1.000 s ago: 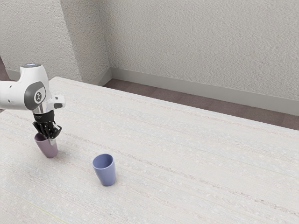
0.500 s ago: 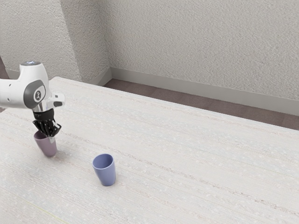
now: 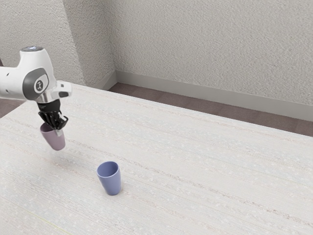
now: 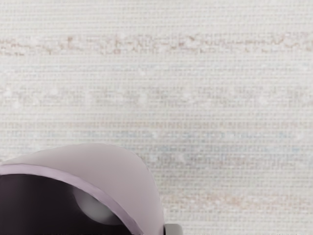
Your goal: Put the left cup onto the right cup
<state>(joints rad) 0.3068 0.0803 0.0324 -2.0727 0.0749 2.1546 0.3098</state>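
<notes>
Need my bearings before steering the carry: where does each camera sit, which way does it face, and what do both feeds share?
Exterior view: raised beside the table, looking down across it toward the room's corner; shows the white arm, its end effector gripping the tilted purple cup, and the blue cup standing.
Wrist view: on the hand, facing down at the table, the purple cup's rim just under it.
Shared: the purple cup and the table.
</notes>
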